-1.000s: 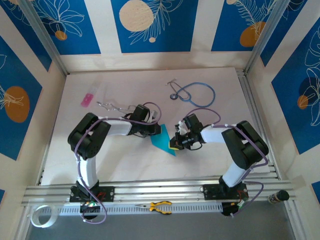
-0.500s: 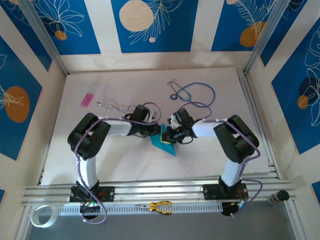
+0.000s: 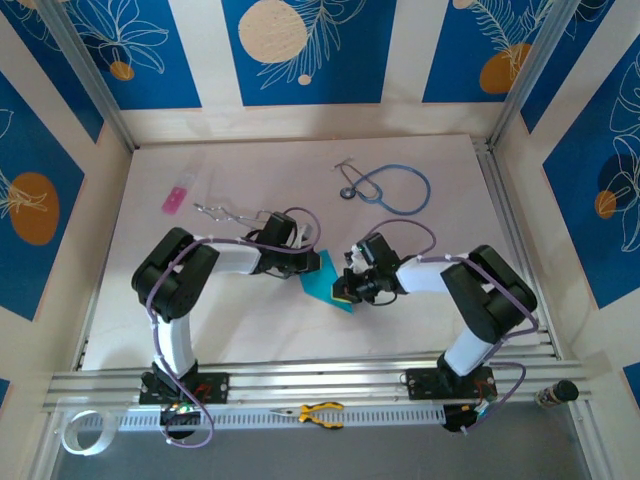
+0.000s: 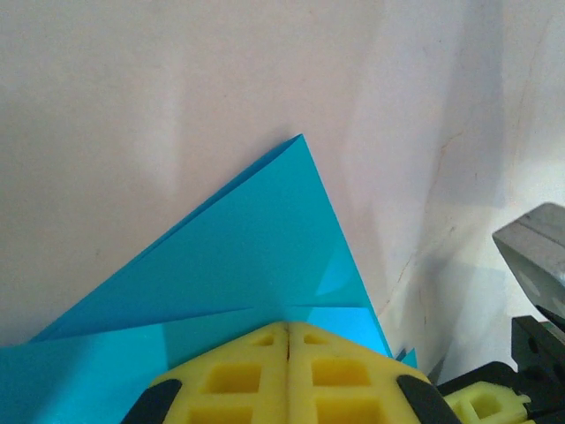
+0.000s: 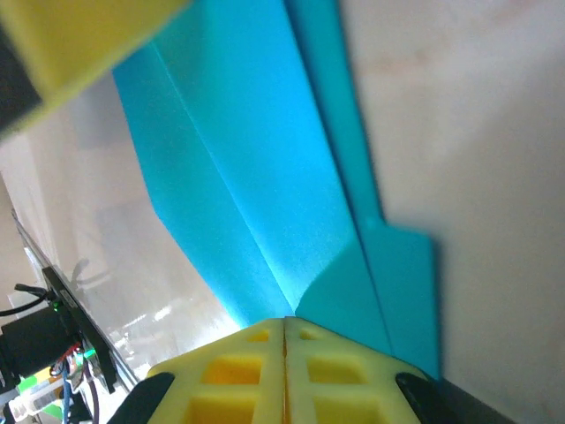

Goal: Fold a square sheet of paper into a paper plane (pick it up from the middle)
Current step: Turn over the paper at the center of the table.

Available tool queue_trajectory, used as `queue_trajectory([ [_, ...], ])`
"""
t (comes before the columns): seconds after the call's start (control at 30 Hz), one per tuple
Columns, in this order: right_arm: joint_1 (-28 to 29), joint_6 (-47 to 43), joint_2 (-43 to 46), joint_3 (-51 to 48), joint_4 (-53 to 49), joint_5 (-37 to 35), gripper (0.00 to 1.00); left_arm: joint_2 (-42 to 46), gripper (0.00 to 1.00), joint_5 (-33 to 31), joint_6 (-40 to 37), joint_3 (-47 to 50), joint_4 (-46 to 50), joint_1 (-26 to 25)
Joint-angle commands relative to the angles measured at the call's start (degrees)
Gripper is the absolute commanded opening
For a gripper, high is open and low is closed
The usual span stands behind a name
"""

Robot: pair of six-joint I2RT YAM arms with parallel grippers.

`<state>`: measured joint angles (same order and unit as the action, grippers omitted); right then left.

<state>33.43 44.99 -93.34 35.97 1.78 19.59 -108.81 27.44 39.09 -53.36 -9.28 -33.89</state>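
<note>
Now left jaws and right jaws are both clenched empty, tips pressing the folded square sheet of paper (image 3: 325, 283) at mid bench (image 3: 250, 322) — I reckon to pin it and sharpen creases.

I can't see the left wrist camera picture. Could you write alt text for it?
The left pincer, its yellow fingers pressed together at the bottom edge, presses down on a folded cyan-blue sheet of paper whose point aims up over the white table. Part of the other arm, grey and black, shows at lower right.
</note>
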Motion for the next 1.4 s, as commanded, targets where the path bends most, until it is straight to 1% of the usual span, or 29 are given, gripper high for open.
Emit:
queue_trajectory([
  [0.0, 0.56, 0.71, 2.09, 0.51, -5.24, 0.34, 0.08, -0.76, 0.06, -2.82, -0.29, 2.17, 2.88, 1.6],
  [0.17, 0.76, 1.31, -0.17, 6.52, -4.31, 0.07, 0.09, -1.17, 0.06, -1.97, -0.1, 2.17, 2.01, 1.61],
  [0.43, 1.29, 2.93, -10.64, 14.31, -1.88, 0.17, 0.1, -1.35, 0.06, -1.4, 0.28, 2.39, 1.15, 1.55],
  [0.5, 1.83, 2.65, -12.07, 15.24, -3.01, -0.54, 0.1, -1.44, 0.06, -1.34, 0.24, 2.3, 1.23, 1.58],
  [0.57, 2.24, 2.02, -12.24, 15.18, -5.98, -3.02, 0.1, -1.31, 0.06, -1.63, 0.2, 2.3, 1.45, 1.55],
  [0.63, 2.42, 1.42, -11.11, 13.1, -7.06, -4.29, 0.1, -1.14, 0.06, -2.31, -0.07, 2.13, 2.1, 1.63],
  [0.83, 2.32, 0.91, -4.73, 3.3, -4.22, -2.28, 0.1, -1.15, 0.05, -3.9, -1.21, 1.54, 4.18, 1.89],
  [1.1, 0.05, -0.18, 5.31, -9.42, -2.82, -1.01, 0.12, -1.49, 0.05, -4.06, -0.86, 1.99, 4.09, 2.24],
  [1.23, -1.71, 0.16, 9.59, -12.77, -3.78, -1.05, 0.12, -1.58, 0.05, -4.23, -0.62, 1.79, 4.05, 2.17],
  [1.37, -2.66, 1.2, 14.59, -12.22, -6.48, -1.09, 0.13, -1.93, 0.05, -4.15, 0.03, 1.34, 4.1, 2.42],
])
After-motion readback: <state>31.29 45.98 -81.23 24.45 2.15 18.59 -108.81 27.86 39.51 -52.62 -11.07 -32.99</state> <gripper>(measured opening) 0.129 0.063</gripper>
